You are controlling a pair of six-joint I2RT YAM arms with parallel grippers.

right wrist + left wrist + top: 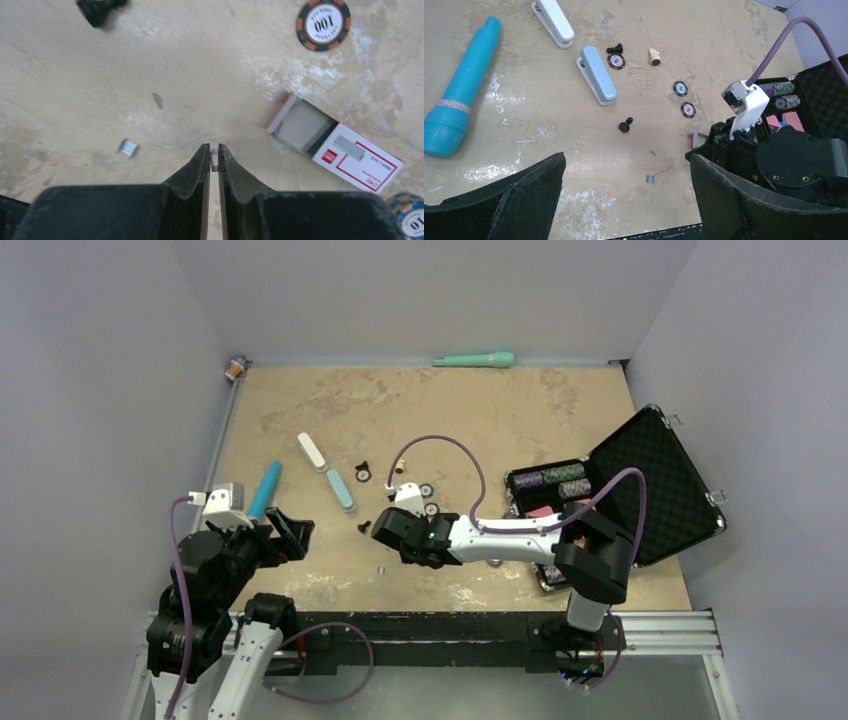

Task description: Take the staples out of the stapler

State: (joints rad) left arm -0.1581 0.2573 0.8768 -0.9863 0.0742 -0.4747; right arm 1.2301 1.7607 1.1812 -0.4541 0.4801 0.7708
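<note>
Right gripper (213, 148): fingers almost together, low over the table, with a thin grey metal piece (214, 161) nipped between their tips. The piece is too small to make out further.

Staples (128, 147): one short silvery strip lies flat on the bare table toward the near edge, between the two arms. It is a little to the left of the right gripper and touches neither gripper.

Staple box (334, 145): lies flat just right of the right fingers, label up, with its tray standing partly out of the sleeve.

Left gripper (626, 161): jaws wide apart and holding nothing, near the left part of the near edge, facing the table's middle.

White stapler (553, 22) and pale blue stapler (597, 75): both lie left of the table's middle, one beyond the other, the blue one nearer the arms. Both appear closed and are well apart from either gripper.

Other items: a turquoise cylinder (461, 95) lies left of the staplers. Poker chips (680, 88) and chess pieces (625, 125) are scattered about the middle. A black case (655, 475) stands open at the right edge.
</note>
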